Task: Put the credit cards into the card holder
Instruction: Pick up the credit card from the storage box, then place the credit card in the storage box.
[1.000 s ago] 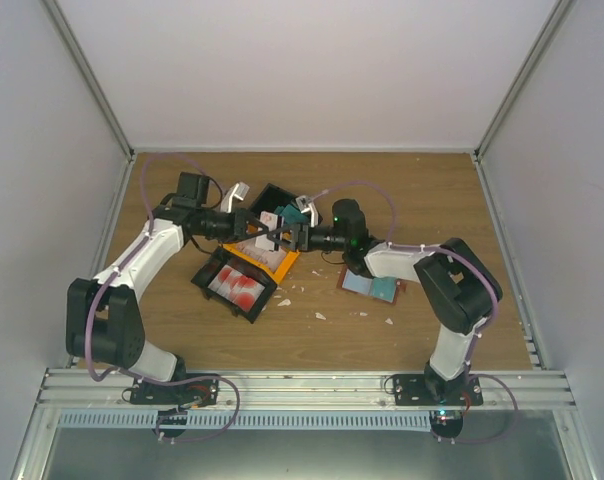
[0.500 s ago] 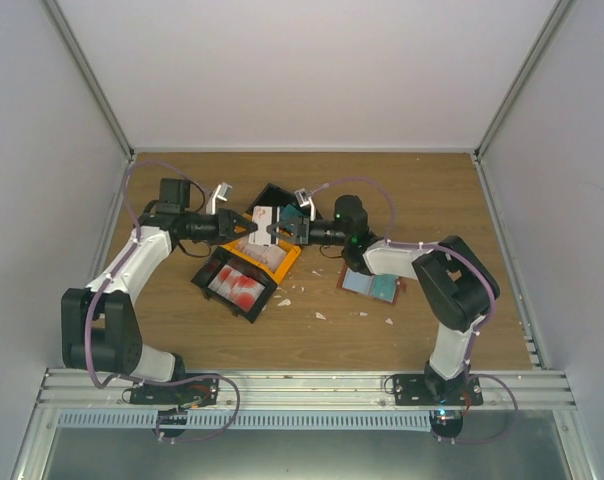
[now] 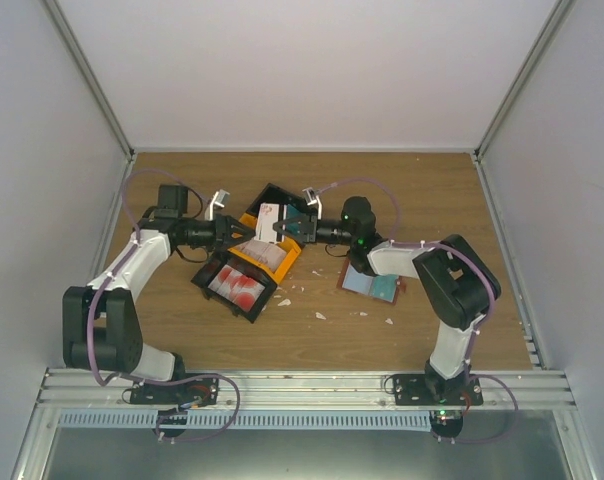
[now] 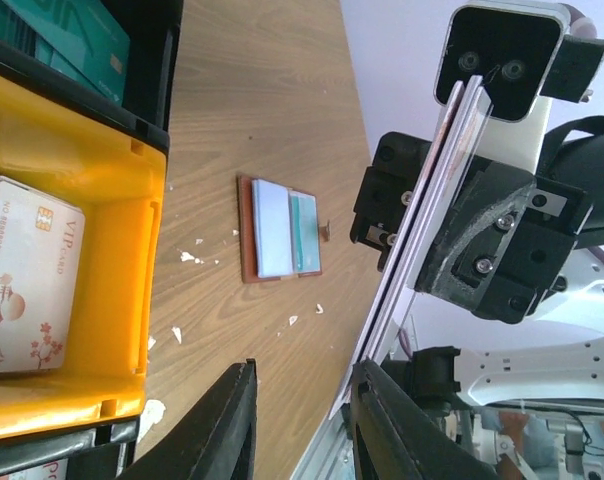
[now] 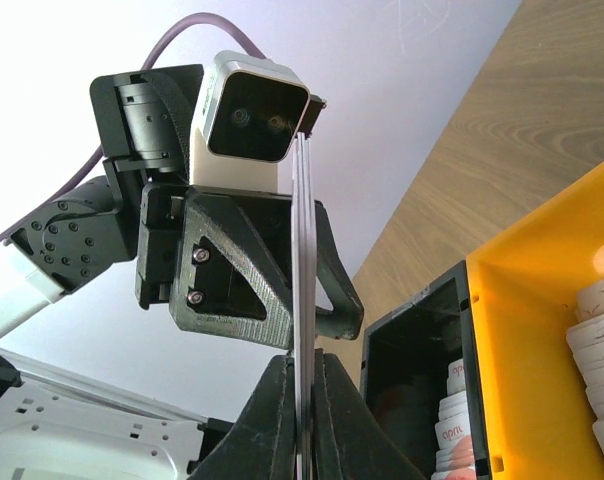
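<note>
Over the bench (image 3: 382, 190), right fingers (image 5: 270, 425) pinch one thin, stiff, probably slippery white card (image 5: 303, 260) by its end; left fingers (image 4: 232, 430) stand parted.

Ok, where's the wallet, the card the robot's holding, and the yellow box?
card holder (image 4: 272, 228), left wrist view, its light blue inside.
held card (image 5: 303, 280), right wrist view, its thin edge.
yellow box (image 4: 122, 250), left wrist view, bare floor.

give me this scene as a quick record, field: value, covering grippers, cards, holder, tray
right gripper: shut on white card, held in the air over the tray
left gripper: open, at the card's other end
card holder: open flat on the table, apart from the tray
tray: orange compartment holds a red-and-white card; teal cards in a black one
</note>
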